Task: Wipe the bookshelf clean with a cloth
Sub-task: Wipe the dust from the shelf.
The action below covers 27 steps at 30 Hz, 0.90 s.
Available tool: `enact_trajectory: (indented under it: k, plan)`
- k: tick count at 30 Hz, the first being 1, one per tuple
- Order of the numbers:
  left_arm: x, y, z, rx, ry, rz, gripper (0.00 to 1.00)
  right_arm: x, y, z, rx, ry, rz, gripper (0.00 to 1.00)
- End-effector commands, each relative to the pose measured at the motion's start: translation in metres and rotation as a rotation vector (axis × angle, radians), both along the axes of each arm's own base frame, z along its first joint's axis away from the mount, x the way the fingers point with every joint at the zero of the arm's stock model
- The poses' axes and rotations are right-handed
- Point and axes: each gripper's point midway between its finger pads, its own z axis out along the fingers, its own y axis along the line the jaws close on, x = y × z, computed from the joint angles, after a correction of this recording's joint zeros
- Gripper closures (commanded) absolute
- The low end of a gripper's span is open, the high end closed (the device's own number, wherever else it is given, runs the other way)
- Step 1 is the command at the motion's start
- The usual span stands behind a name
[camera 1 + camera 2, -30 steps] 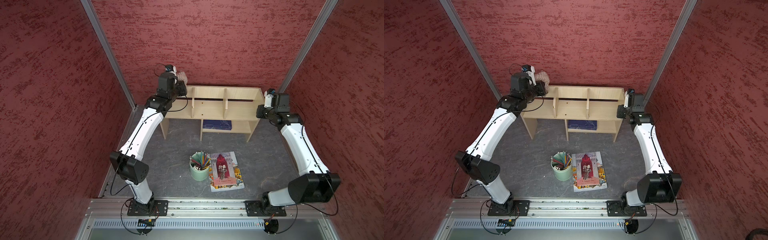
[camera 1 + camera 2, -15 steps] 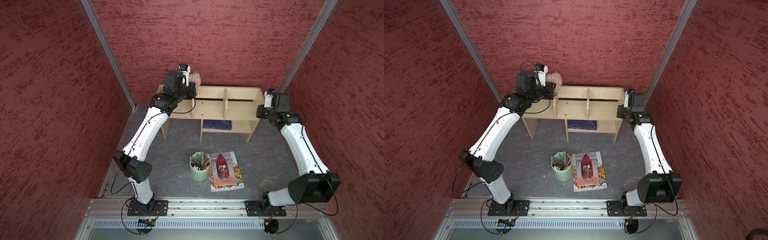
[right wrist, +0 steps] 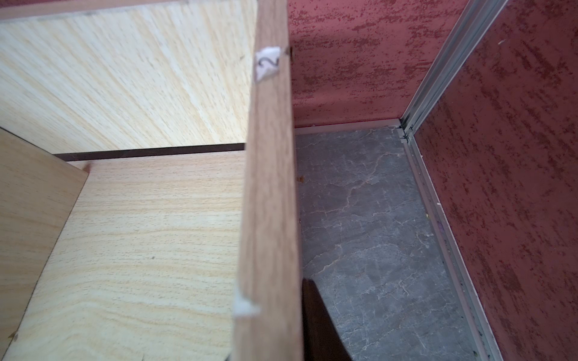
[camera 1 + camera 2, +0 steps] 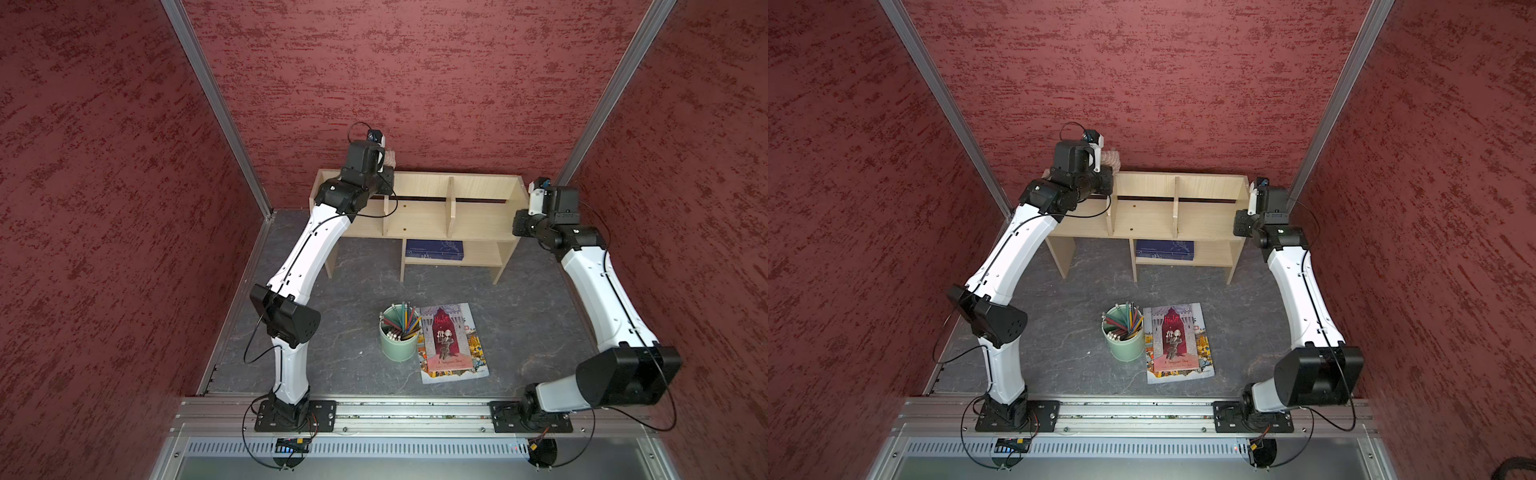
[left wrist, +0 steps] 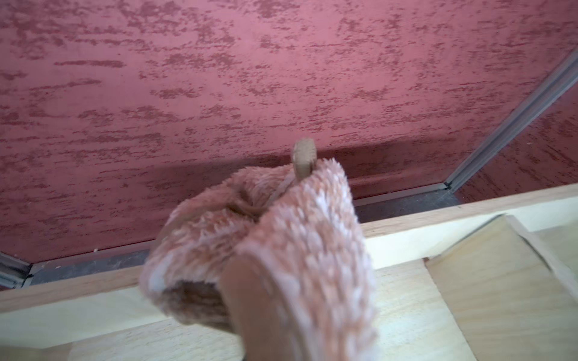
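Left jaws clenched on the cloth [image 5: 281, 243], a fluffy beige bundle sitting at the back top edge of the bookshelf [image 4: 419, 216], out at 11 o'clock on the counter [image 4: 353, 299], close to the red wall [image 4: 415, 83]. Over at 1 o'clock, right jaws grasping the bookshelf's right side panel [image 3: 269, 187], with one dark finger [image 3: 316, 328] against its outer face. Pencil cup [image 4: 397, 332] and picture book [image 4: 451, 340] lie side by side toward 6 o'clock.
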Motion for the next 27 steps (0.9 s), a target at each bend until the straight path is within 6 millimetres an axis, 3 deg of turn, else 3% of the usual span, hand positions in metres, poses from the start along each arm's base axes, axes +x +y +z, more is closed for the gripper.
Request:
enact_trajectory:
  k: [1,8,17,20,22,24,27]
  plan:
    - [-0.014,-0.032,0.031,-0.024,-0.089,-0.126,1.0,-0.001,0.007,0.021,0.154,-0.061,-0.011,1.0]
    - [-0.04,-0.085,0.048,-0.104,-0.106,-0.34,1.0,-0.003,0.007,0.023,0.151,-0.066,-0.013,1.0]
    - [-0.066,-0.139,0.035,-0.155,-0.052,-0.522,1.0,-0.006,0.005,0.029,0.149,-0.078,-0.021,1.0]
    - [-0.074,-0.147,0.033,-0.16,-0.039,-0.556,1.0,-0.008,0.004,0.035,0.148,-0.088,-0.028,1.0]
    - [-0.077,-0.147,0.035,-0.165,-0.036,-0.562,1.0,-0.01,0.002,0.039,0.141,-0.093,-0.039,0.9]
    - [-0.082,-0.144,0.045,-0.185,-0.05,-0.566,1.0,-0.015,-0.004,0.045,0.124,-0.105,-0.069,0.65]
    - [-0.093,-0.139,0.063,-0.228,-0.088,-0.584,1.0,-0.026,-0.013,0.058,0.095,-0.137,-0.113,0.43]
